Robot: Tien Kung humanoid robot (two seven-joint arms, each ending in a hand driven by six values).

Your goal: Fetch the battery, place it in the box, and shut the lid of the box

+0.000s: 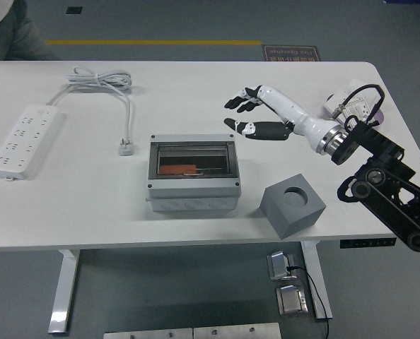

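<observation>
The grey box (192,176) sits mid-table with its clear lid down. An orange battery (177,169) shows through the lid inside it. My right hand (244,113) hovers above the table to the right of and behind the box, clear of it. Its fingers are spread and hold nothing. My left arm is out of view.
A grey cube with a round hole (292,206) stands right of the box. A white power strip (25,140) with its cable and plug (126,147) lies at the left. A purple dish of items (356,110) sits at the far right. A person (5,28) is at the top left corner.
</observation>
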